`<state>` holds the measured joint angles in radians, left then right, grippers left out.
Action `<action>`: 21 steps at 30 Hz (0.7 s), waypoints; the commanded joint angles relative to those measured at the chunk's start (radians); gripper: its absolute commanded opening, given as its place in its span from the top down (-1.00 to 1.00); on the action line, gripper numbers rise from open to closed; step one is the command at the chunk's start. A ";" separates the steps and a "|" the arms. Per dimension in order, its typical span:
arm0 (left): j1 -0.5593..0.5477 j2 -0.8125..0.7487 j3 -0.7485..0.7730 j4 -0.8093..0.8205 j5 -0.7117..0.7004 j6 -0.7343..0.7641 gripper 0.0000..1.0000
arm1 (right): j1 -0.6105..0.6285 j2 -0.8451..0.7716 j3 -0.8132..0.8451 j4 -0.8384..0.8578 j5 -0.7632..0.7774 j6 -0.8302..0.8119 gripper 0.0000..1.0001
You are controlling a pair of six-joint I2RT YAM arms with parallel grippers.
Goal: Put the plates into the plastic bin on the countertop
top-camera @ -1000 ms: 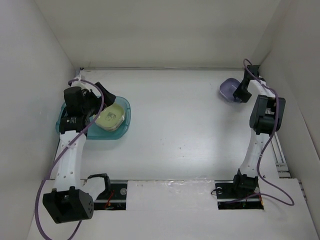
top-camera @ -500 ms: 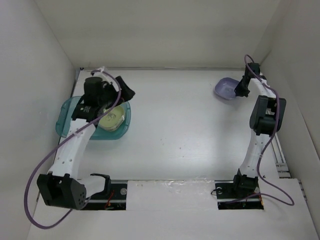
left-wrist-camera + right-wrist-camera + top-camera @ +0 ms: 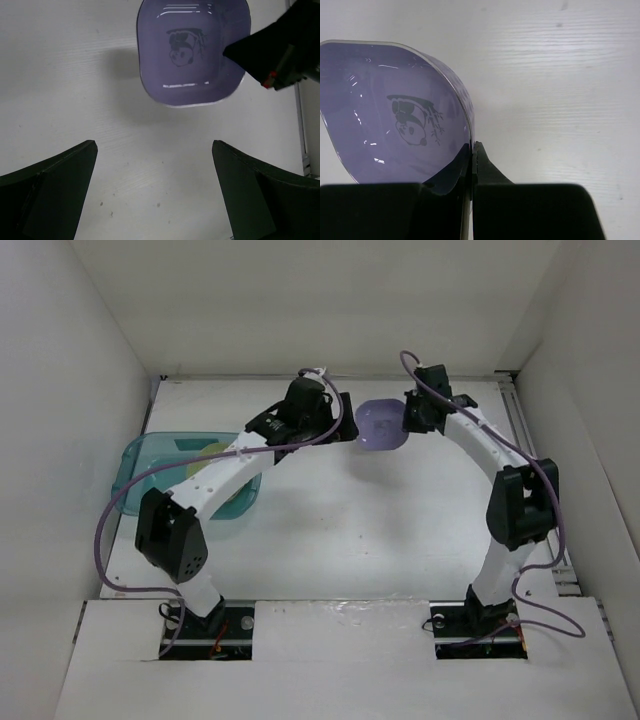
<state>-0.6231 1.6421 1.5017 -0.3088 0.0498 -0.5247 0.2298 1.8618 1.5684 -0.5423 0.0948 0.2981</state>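
Observation:
A purple plate [image 3: 378, 426] with a dark panda mark hangs just above the countertop [image 3: 380, 530] at the back middle. My right gripper [image 3: 408, 420] is shut on its right rim; the right wrist view shows both fingers pinching the rim [image 3: 472, 150] of the plate [image 3: 395, 115]. My left gripper [image 3: 343, 424] is open and empty just left of the plate. In the left wrist view the plate [image 3: 192, 50] lies ahead of the spread fingers [image 3: 50, 195]. The teal plastic bin [image 3: 140, 455] stands at the left. A yellowish plate edge [image 3: 216, 449] shows in it; the left arm hides the rest.
White walls close the countertop at the back, left and right. A metal rail [image 3: 560, 560] runs along the right edge. My left arm reaches across the bin toward the back middle.
My left arm has swung from over the bin to the back middle. My right gripper has carried the purple plate from the back right corner leftward to the back middle.

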 commanded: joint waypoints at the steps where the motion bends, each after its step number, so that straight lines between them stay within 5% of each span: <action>1: 0.000 0.010 0.029 0.002 -0.086 -0.023 -0.99 | 0.063 -0.088 -0.033 0.045 -0.033 -0.030 1.00; 9: 0.000 0.045 0.011 0.002 -0.157 -0.032 -0.68 | 0.238 -0.277 -0.051 0.064 -0.038 -0.005 1.00; 12: 0.000 0.045 -0.012 0.002 -0.192 -0.041 -0.25 | 0.269 -0.314 -0.051 0.064 -0.037 -0.005 1.00; 14: 0.000 0.033 -0.035 0.016 -0.192 -0.052 0.52 | 0.283 -0.323 -0.042 0.064 -0.026 -0.005 1.00; 16: 0.000 0.033 -0.035 0.007 -0.203 -0.052 1.00 | 0.283 -0.323 -0.042 0.064 -0.041 -0.005 1.00; 18: 0.000 0.022 -0.026 -0.019 -0.235 -0.064 1.00 | 0.293 -0.334 -0.042 0.064 -0.041 -0.005 1.00; 19: 0.000 0.012 -0.026 -0.019 -0.235 -0.073 1.00 | 0.293 -0.334 -0.042 0.064 -0.023 -0.005 0.92; 20: 0.000 -0.002 -0.026 -0.019 -0.249 -0.074 1.00 | 0.293 -0.334 -0.042 0.064 0.002 -0.005 0.35; 21: 0.019 -0.017 -0.043 -0.019 -0.239 -0.074 1.00 | 0.281 -0.334 -0.042 0.064 0.002 -0.005 0.08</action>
<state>-0.6262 1.6703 1.4910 -0.2893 -0.1005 -0.6071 0.4973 1.5692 1.4963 -0.5457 0.1066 0.2913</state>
